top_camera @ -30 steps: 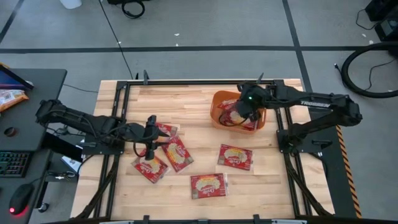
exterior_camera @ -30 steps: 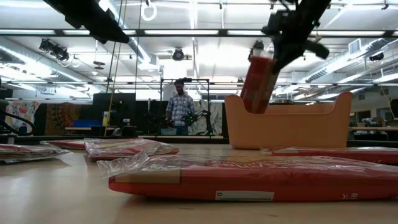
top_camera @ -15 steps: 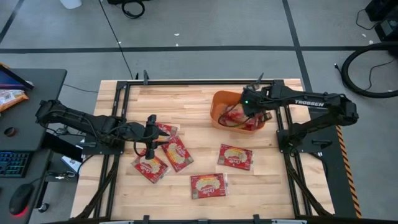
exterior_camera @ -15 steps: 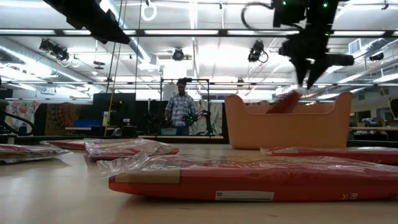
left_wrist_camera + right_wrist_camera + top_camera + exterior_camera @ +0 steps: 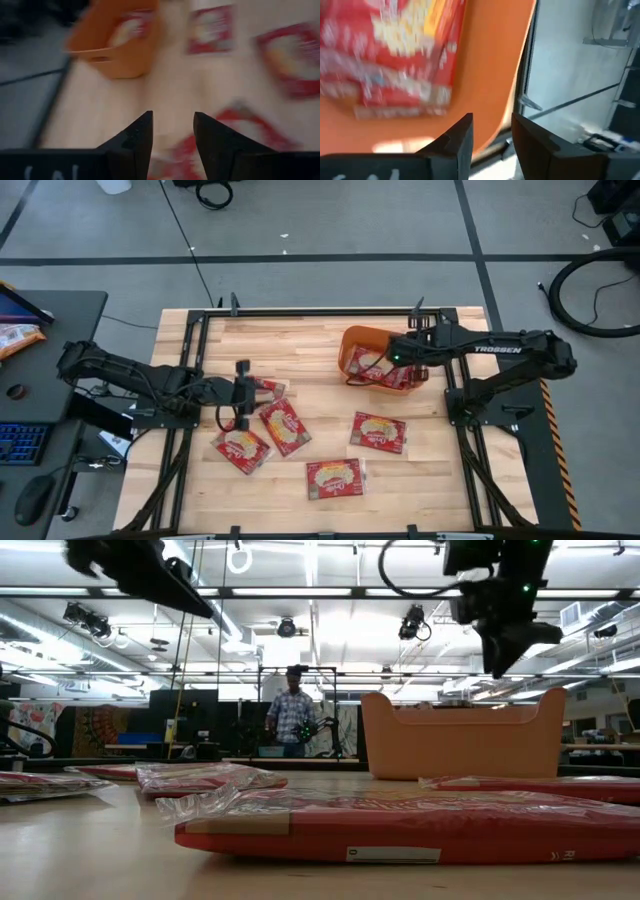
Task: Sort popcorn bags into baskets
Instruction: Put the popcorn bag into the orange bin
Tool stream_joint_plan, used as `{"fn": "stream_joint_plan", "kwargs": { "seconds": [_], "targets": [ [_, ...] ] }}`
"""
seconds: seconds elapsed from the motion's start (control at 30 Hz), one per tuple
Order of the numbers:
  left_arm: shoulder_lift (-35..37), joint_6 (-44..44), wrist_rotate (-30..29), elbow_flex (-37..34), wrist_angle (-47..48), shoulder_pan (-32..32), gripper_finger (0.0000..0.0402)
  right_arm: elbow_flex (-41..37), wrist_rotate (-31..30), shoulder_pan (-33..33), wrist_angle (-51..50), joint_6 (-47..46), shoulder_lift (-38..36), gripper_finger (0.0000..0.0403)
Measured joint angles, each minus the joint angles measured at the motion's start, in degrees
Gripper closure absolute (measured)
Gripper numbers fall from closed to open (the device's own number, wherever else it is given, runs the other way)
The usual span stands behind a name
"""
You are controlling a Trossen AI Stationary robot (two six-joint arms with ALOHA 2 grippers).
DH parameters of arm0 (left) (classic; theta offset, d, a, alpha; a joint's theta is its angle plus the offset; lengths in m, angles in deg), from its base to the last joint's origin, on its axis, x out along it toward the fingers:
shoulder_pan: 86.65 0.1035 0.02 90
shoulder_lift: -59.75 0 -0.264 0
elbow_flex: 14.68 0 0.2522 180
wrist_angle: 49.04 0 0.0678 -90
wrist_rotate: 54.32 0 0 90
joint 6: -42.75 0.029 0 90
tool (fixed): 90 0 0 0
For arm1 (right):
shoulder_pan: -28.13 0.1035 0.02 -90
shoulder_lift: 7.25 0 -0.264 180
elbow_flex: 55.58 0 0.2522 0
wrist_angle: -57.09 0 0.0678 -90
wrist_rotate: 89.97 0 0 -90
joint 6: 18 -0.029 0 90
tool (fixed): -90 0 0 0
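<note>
high: right claw (image 5: 396,360) over orange basket (image 5: 352,342) holding red bags (image 5: 378,366); left claw (image 5: 243,388) above loose bags (image 5: 284,426) on table (image 5: 310,345) | low: basket (image 5: 462,748) behind flat bag (image 5: 400,830) | left wrist: fingers (image 5: 137,136) parted, empty | right wrist: fingers (image 5: 458,136) parted above bag (image 5: 395,55) in basket

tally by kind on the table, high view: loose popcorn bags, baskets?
Loose popcorn bags on the table: 5, e.g.
Orange basket: 1; it holds more bags, number not countable
Total: 6
</note>
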Motion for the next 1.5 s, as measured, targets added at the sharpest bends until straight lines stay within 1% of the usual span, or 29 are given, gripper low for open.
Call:
{"fn": "stream_joint_plan", "kwargs": {
  "seconds": [0.1, 0.17, 0.23, 0.3, 0.37, 0.43, 0.53, 0.6, 0.67, 0.77, 0.87, 1.0, 1.1, 1.3, 1.43, 1.5],
  "targets": [
    [0.0, 0.7, -7.8, 0.0, 0.9, 2.1, 0.0256, 1.6, -0.1, 1.9, 0.8, -6.7, 0.0, 0.0266],
    [0.0, 0.5, -8.5, 0.0, 2.7, 4.2, 0.0256, 3.6, -0.4, 3.0, 0.8, -12.2, 0.0, 0.0266],
    [-0.1, 0.3, -5.4, 0.0, 5.3, 6.9, 0.0256, 6.0, -0.1, 4.1, 0.9, -17.3, 0.0, 0.0268],
    [-1.3, 0.1, -0.3, 0.0, 7.5, 9.7, 0.0256, 8.2, 1.9, 5.1, 1.7, -21.4, 0.0, 0.0270],
    [-2.8, 0.5, 4.5, -0.1, 10.4, 11.7, 0.0256, 9.2, 4.7, 6.2, 5.0, -24.0, -0.1, 0.0270],
    [-5.2, 2.3, 7.9, 0.0, 11.1, 12.9, 0.0256, 9.0, 6.5, 7.6, 8.6, -25.6, -0.2, 0.0270],
    [-9.0, 8.2, 8.7, -0.1, 12.8, 12.9, 0.0255, 7.6, 6.4, 9.8, 14.4, -29.0, -0.3, 0.0270],
    [-11.4, 10.0, 8.7, -0.1, 12.9, 12.2, 0.0249, 6.8, 6.3, 11.3, 16.9, -29.7, -0.2, 0.0270],
    [-13.5, 11.1, 8.6, -0.1, 12.3, 11.3, 0.0237, 6.0, 6.2, 12.8, 19.7, -29.9, -0.2, 0.0270],
    [-16.3, 13.1, 8.9, 0.0, 12.3, 9.6, 0.0208, 4.6, 6.2, 14.5, 22.5, -30.1, -0.3, 0.0270],
    [-19.2, 15.7, 10.6, 0.0, 13.2, 8.1, 0.0182, 2.7, 6.2, 15.4, 24.6, -30.3, -0.2, 0.0270],
    [-23.2, 19.1, 11.1, 0.0, 13.9, 5.5, 0.0172, 0.2, 6.4, 15.9, 27.2, -30.3, -0.3, 0.0270],
    [-26.1, 20.1, 9.2, 0.0, 13.6, 2.7, 0.0177, -1.1, 7.2, 15.9, 27.5, -31.3, -0.2, 0.0270],
    [-30.8, 21.5, -0.8, 0.0, 13.0, -3.2, 0.0199, -2.0, 8.0, 15.9, 28.2, -31.8, -0.2, 0.0270],
    [-33.4, 19.9, -4.0, 0.0, 12.8, -5.9, 0.0207, -2.1, 8.0, 15.9, 28.3, -32.3, -0.2, 0.0270],
    [-34.6, 18.6, -7.1, 0.0, 12.1, -7.2, 0.0211, -2.1, 8.0, 16.1, 28.3, -33.5, -0.2, 0.0270]
  ]
}}
